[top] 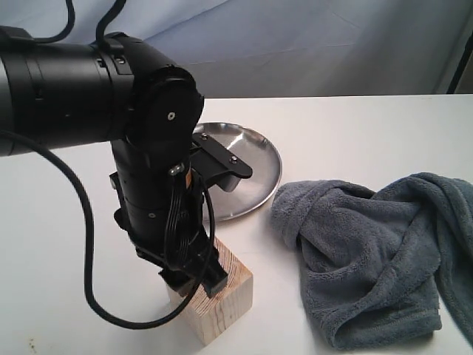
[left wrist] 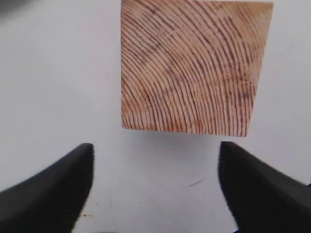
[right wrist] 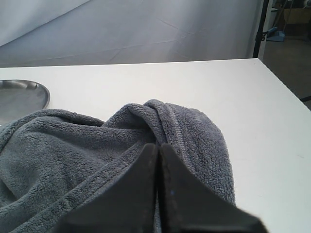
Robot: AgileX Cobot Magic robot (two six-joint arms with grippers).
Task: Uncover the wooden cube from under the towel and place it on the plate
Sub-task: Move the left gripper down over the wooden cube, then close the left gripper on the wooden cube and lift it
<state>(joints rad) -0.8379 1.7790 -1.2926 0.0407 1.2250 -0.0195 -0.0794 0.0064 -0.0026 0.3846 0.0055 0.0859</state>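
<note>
Where the white counter [top: 355, 133] meets the left side of the exterior view, the bulky black left arm [top: 148, 148] reaches down with a black cable [top: 89, 244] looping beside it. Its end effector [left wrist: 155, 145] is open: in the left wrist view the two dark fingers [left wrist: 58, 194] stand wide apart and touch nothing. The pale wooden cube with curved brown grain lines [left wrist: 194, 68] sits on the counter just beyond the fingertips, roughly in line with the gap between them. In the exterior view this cube [top: 222, 296] lies bare at the near edge, directly beneath the left wrist, which hides part of its top. Behind it and a little to the right lies the round shiny stainless-steel plate with a shallow rim [top: 255, 166], apart from the cube and with nothing on it. Further right, the thick fluffy grey-blue towel [top: 369, 251] is heaped in loose folds near the plate's rim, clear of the cube. In the right wrist view the right end effector [right wrist: 158, 150] has its two dark fingers pressed together, held above the counter; whether any cloth of the towel [right wrist: 73, 160] is pinched between them I cannot tell.
</note>
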